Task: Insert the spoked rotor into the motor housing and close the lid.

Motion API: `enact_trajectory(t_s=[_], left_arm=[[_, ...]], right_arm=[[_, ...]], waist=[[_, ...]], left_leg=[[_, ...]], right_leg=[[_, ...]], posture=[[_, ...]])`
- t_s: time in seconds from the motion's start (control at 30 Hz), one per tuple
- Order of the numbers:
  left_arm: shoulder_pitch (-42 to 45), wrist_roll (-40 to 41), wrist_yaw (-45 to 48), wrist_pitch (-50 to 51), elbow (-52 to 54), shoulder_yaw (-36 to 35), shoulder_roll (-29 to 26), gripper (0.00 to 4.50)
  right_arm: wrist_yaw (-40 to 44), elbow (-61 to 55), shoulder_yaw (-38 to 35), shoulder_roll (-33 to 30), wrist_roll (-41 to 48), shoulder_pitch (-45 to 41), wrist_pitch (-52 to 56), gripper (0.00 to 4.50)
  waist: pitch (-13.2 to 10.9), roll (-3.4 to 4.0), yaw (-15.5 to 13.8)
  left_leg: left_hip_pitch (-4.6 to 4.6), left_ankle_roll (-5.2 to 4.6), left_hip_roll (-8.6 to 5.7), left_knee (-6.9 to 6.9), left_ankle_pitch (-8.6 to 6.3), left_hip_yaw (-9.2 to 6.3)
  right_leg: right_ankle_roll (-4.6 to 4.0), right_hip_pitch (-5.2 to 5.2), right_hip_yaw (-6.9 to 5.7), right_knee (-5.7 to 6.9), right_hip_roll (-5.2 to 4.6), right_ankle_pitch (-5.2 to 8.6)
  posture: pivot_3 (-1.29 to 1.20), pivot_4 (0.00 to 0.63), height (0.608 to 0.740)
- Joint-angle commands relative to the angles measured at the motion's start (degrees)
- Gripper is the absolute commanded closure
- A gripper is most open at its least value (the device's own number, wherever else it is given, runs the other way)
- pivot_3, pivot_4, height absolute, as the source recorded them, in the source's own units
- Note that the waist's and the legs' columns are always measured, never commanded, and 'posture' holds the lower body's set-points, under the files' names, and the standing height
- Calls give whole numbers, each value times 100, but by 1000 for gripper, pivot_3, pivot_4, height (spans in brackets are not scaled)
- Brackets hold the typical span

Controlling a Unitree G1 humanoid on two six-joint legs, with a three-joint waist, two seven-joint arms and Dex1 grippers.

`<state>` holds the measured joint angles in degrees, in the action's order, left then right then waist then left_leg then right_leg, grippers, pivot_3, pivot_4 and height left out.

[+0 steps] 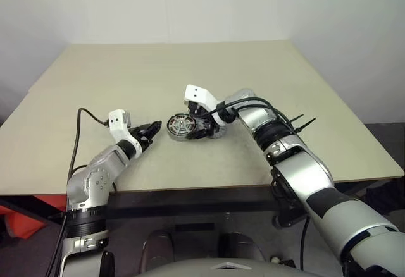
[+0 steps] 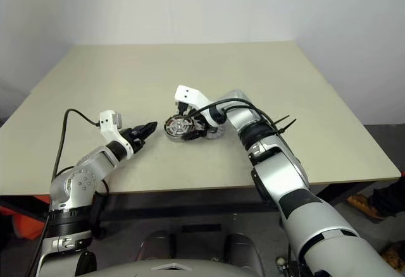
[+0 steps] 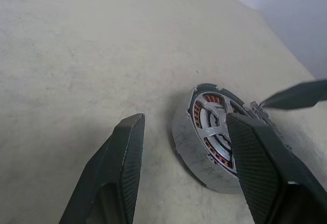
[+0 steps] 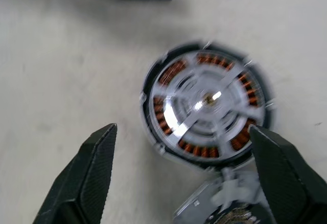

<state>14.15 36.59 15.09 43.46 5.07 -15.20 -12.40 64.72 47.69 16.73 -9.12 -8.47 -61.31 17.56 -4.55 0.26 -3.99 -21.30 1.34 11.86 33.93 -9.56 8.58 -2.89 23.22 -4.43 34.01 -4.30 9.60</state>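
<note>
The motor housing (image 1: pixel 180 127) lies near the table's middle, a silver cup (image 3: pixel 188 147) with copper windings. The spoked rotor (image 4: pixel 204 101), dark-rimmed with silvery spokes, sits inside it. My right gripper (image 4: pixel 181 128) hangs open just above the housing, its fingers wide on either side and touching nothing. Seen from the head, this gripper (image 1: pixel 197 125) is at the housing's right side. The lid (image 4: pixel 219 203), grey with a notched edge (image 3: pixel 265 116), lies right against the housing on that same side. My left gripper (image 1: pixel 152 130) is open just left of the housing, pointing at it with nothing between its fingers (image 3: pixel 127 152).
The beige table (image 1: pixel 190 68) stretches bare behind and to both sides of the parts. Its front edge (image 1: pixel 190 188) runs close below my arms. A black cable (image 1: pixel 79 138) trails from the left wrist over the table's left part.
</note>
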Motion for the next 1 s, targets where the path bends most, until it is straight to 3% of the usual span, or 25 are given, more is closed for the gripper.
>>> enact_trajectory(t_s=[0.03,0.17,0.37,0.53,0.73,1.0], left_arm=[[69,-110,174,-307,221,82,-100,1788],[47,-136,278,-374,231,101,-158,1788],[145,-194,399,-313,18,172,-268,1788],[265,-259,492,-308,-178,310,-275,1788],[315,-301,531,-303,-247,385,-252,1788],[232,-310,495,-275,-161,389,-278,1788]], right_arm=[[-563,-530,-708,87,602,80,466,35],[-1137,-1269,-1517,155,1343,469,1616,35],[-1507,-3137,-2807,-30,3025,1217,5394,35],[-1914,-3969,-3412,-154,3667,1911,7287,35],[-2614,-4107,-3276,-215,4078,2607,7494,35],[-3408,-3394,-3595,118,3804,2375,6962,35]], waist=[[0,0,-2],[0,-1,-9],[1,0,-79],[5,3,-194],[8,6,-210],[9,7,-199]], left_leg=[[0,0,0,0,0,0],[8,1,-2,-3,1,0],[22,9,-4,-12,5,1],[44,28,-5,-39,17,2],[56,54,-8,-74,35,3],[55,61,-10,-75,39,2]], right_leg=[[0,0,0,0,0,0],[0,-7,2,0,0,0],[1,-18,4,-1,0,0],[6,-23,4,-5,1,3],[11,-25,0,-30,1,4],[14,-23,-11,-37,1,5]], posture=[[0,0,740],[0,0,740],[0,0,740],[0,0,740],[0,0,740],[0,0,740]])
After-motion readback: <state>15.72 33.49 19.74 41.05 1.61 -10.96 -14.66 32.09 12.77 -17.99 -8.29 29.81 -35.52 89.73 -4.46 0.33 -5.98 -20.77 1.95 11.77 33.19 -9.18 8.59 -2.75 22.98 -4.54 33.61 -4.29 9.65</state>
